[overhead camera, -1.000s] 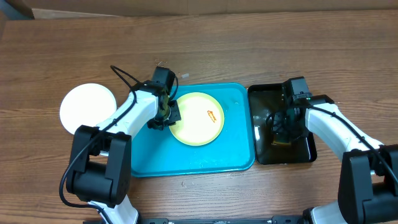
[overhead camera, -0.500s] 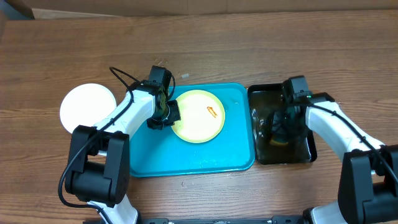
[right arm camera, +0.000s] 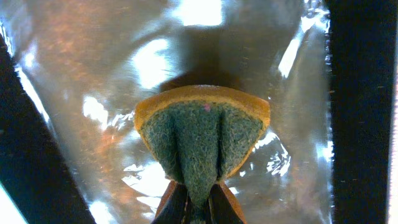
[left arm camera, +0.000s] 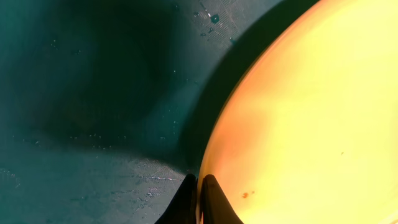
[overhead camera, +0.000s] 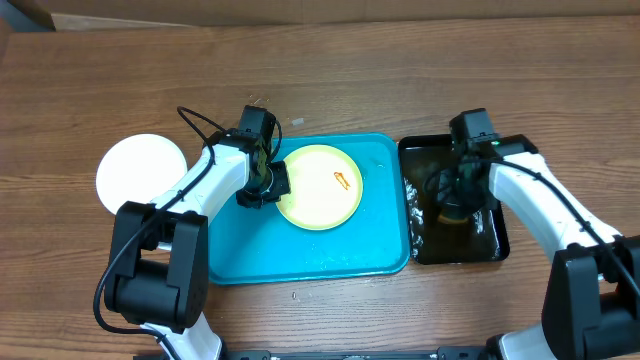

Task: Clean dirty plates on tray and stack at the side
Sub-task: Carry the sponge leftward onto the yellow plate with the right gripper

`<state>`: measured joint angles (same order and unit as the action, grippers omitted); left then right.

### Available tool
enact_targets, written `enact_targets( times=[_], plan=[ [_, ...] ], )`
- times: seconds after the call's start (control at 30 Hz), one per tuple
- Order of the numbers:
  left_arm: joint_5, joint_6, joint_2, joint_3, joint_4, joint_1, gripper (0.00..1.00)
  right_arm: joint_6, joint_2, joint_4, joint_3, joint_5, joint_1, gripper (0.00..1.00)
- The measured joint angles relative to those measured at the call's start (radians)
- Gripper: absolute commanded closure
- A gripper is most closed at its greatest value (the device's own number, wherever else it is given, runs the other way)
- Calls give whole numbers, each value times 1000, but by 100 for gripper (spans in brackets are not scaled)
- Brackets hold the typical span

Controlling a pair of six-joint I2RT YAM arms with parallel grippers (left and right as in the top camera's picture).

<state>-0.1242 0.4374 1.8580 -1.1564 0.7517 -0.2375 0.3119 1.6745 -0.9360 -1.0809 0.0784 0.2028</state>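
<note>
A pale yellow plate point(overhead camera: 318, 188) with a red-orange smear point(overhead camera: 344, 181) lies on the turquoise tray point(overhead camera: 250, 250). My left gripper point(overhead camera: 272, 182) is at the plate's left rim and shut on it. The left wrist view shows the two dark fingertips point(left arm camera: 198, 186) pinching the edge of the yellow plate point(left arm camera: 311, 124) above the tray floor point(left arm camera: 93, 93). A white plate point(overhead camera: 141, 172) rests on the table left of the tray. My right gripper point(overhead camera: 455, 205) hangs over the black tray, shut on a green and yellow sponge point(right arm camera: 202, 134) in the right wrist view point(right arm camera: 199, 202).
The black glossy tray point(overhead camera: 490, 245) stands right of the turquoise one and holds shining water point(right arm camera: 93, 112). Its dark walls point(right arm camera: 360, 112) flank the sponge. Bare wooden table point(overhead camera: 400, 70) lies behind both trays.
Both grippers have closed: the left on the yellow plate's rim, the right on the sponge. The right arm has since shifted slightly within the black tray.
</note>
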Motion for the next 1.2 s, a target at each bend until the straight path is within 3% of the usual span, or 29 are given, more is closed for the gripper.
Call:
enact_targets(
  times=[0.3,0.53,0.97,1.2],
  plan=[
    [0,0,0,0,0,0,96,64,0,6,-7,184,175,96],
    [-26,0,0,0,3,0,96,77,0,-90,-77,264,190,96],
    [-93,0,0,0,7,0,96,41,0,-235,-238,81,118,96],
    [-94,8,0,0,-2,0,96,8,0,-156,-306,-70,127,96]
  ],
)
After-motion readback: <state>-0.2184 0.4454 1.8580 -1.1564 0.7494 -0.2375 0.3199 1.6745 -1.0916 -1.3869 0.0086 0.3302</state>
